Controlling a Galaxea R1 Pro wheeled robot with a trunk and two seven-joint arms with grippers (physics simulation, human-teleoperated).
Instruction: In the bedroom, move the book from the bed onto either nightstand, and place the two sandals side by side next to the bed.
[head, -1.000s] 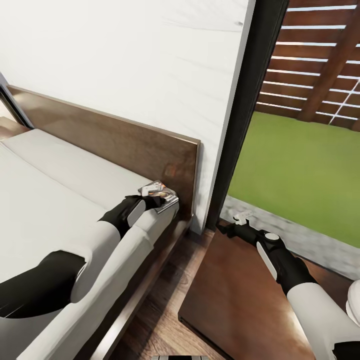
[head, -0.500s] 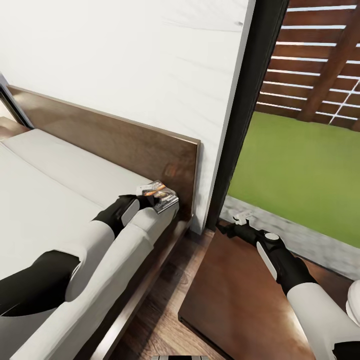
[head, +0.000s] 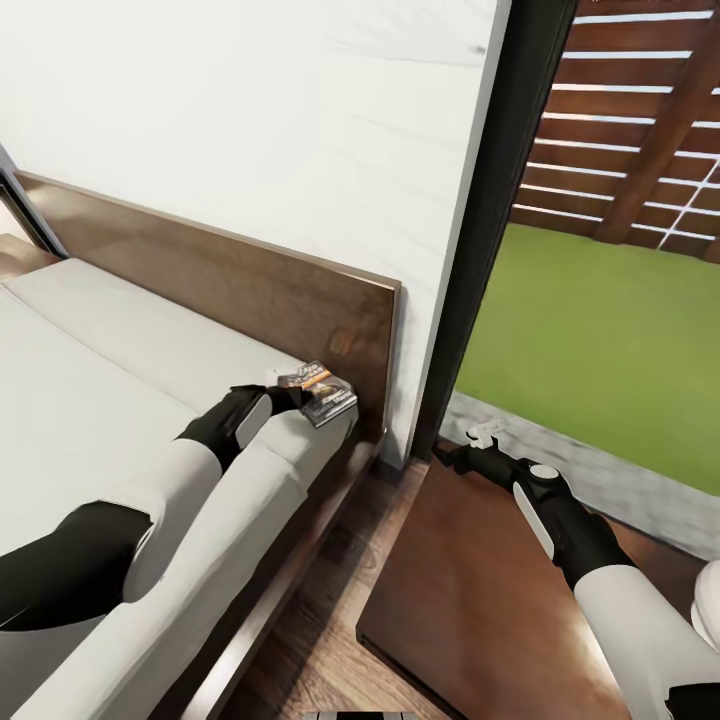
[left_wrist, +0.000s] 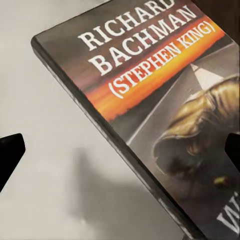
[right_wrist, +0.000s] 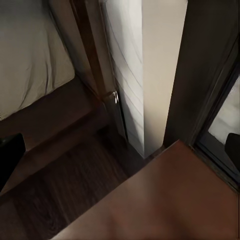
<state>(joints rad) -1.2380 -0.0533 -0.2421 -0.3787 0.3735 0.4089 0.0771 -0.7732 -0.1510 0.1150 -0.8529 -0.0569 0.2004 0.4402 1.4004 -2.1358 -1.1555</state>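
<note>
Left wrist view showed the left hand (left_wrist: 120, 150) spread open, fingers straddling only the left edge of the book (left_wrist: 165, 100), which lay flat on the bed (head: 120, 400) just beside the headboard (head: 250, 280); a good pickup likely needed fingers bracketing both cover edges before closing.

The book (left_wrist: 165, 115) has a dark cover with white lettering reading "RICHARD BACHMAN". Below it, on an orange band, stands "(STEPHEN KING)".

Glossy dark paperback book (left_wrist: 150, 95) on matt pale cloth mattress (head: 90, 400); smooth brown wooden headboard (head: 230, 280); polished dark-brown wooden nightstand (head: 470, 590).
</note>
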